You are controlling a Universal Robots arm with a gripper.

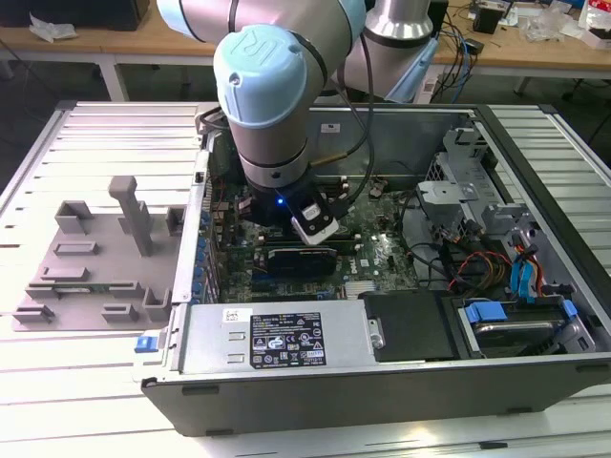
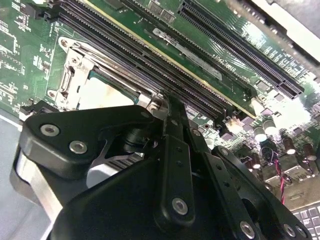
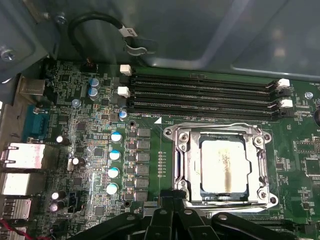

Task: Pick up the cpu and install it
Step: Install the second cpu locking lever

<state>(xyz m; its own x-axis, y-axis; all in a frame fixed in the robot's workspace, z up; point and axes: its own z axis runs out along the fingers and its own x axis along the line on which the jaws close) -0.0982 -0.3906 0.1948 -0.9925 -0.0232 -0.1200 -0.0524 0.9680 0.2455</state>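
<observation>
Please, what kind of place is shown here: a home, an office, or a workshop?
Probably a robotics lab or workshop. An open computer case lies on a slatted metal table, a robot arm reaches into it, and wooden benches with cables stand behind.

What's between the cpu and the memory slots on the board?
In the first wrist view, the socket frame's metal edge and a thin strip of green board lie between the cpu and the memory slots.

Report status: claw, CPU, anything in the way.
Black claw low over the green motherboard, beside the socket. Silvery-white square cpu sits in the metal socket frame. Nothing lies on the chip.
</observation>
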